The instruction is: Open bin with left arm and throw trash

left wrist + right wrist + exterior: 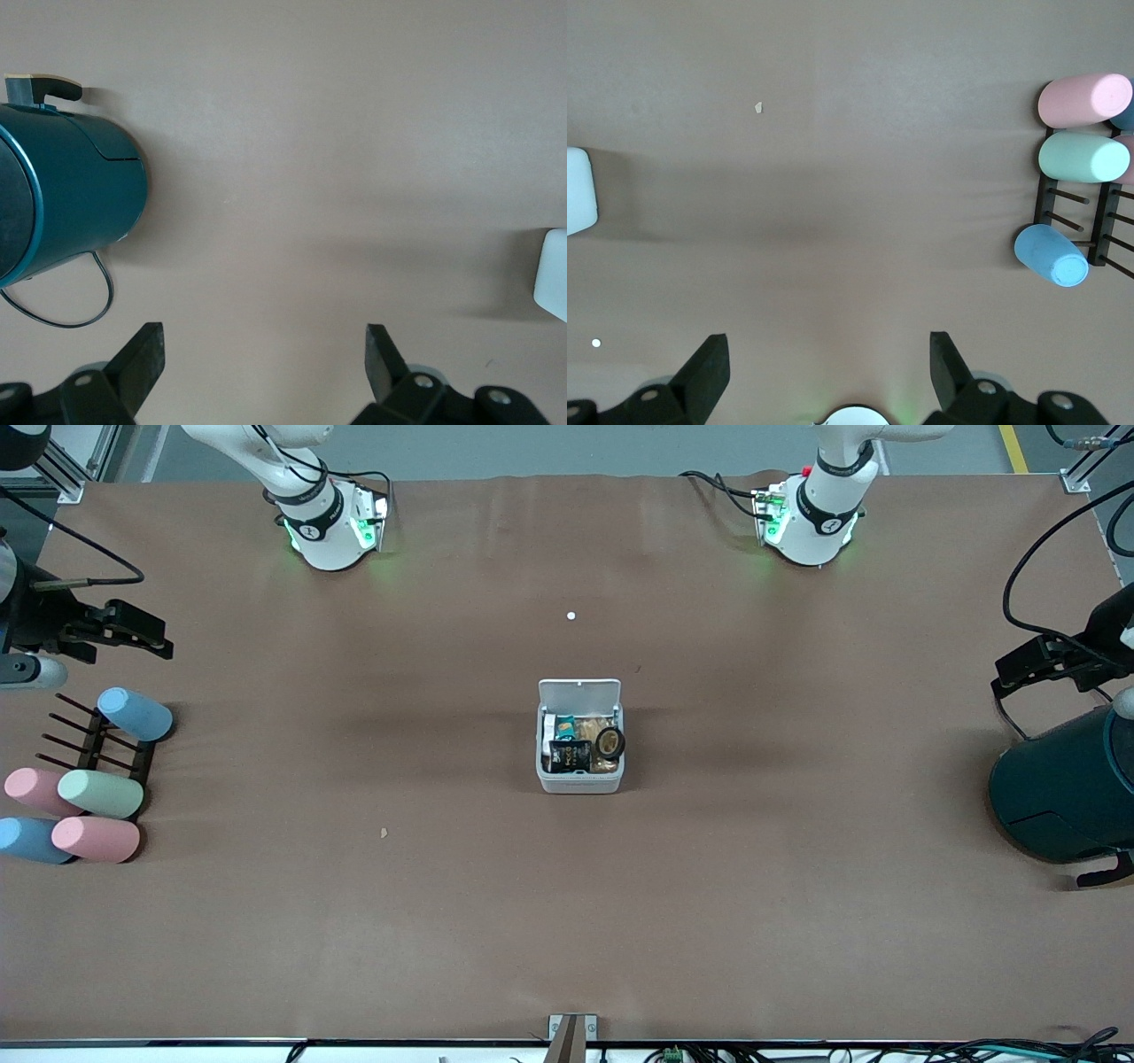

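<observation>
The small white bin (580, 783) stands in the middle of the table with its lid (580, 691) swung open toward the robots' bases. Inside lie a black packet with gold print (569, 755), a dark tape-roll ring (610, 741) and a small white block (548, 724), among other wrappers. My left gripper (1010, 673) (264, 354) is open and empty at the left arm's end of the table, by the dark teal container. My right gripper (151, 638) (829, 363) is open and empty at the right arm's end. A corner of the bin shows in the left wrist view (554, 274) and in the right wrist view (578, 190).
A big dark teal cylindrical container (1059, 788) (71, 195) lies at the left arm's end. Several pastel cups (89, 815) (1085, 155) sit on a dark rack (97, 740) at the right arm's end. A tiny white dot (570, 615) lies between the bin and the bases.
</observation>
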`<action>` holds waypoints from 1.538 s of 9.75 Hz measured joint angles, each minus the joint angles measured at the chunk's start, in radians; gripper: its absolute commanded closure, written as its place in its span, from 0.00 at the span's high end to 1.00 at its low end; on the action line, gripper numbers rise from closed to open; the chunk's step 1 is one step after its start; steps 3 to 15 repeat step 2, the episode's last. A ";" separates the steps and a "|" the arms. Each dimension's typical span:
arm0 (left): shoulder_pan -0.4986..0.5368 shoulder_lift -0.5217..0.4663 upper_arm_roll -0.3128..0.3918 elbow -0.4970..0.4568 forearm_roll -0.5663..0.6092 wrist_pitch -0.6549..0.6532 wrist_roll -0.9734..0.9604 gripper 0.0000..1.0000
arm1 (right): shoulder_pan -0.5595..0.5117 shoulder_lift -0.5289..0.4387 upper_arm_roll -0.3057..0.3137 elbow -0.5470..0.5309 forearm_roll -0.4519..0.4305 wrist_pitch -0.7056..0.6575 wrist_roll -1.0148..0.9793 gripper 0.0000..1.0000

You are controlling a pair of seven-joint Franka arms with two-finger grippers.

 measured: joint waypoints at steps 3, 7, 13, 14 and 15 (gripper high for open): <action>0.000 0.000 0.000 0.000 0.000 0.000 0.000 1.00 | -0.001 0.000 -0.004 0.000 -0.003 0.001 0.000 0.99; 0.000 0.000 0.000 0.000 0.000 0.000 0.000 1.00 | -0.001 0.000 -0.004 0.000 -0.003 0.001 0.000 0.99; 0.000 0.000 0.000 0.000 0.000 0.000 0.000 1.00 | -0.001 0.000 -0.004 0.000 -0.003 0.001 0.000 0.99; 0.000 0.000 0.000 0.000 0.000 0.000 0.000 1.00 | -0.001 0.000 -0.004 0.000 -0.003 0.001 0.000 0.99; 0.000 0.000 0.000 0.000 0.000 0.000 0.000 1.00 | -0.001 0.000 -0.004 0.000 -0.003 0.001 0.000 0.99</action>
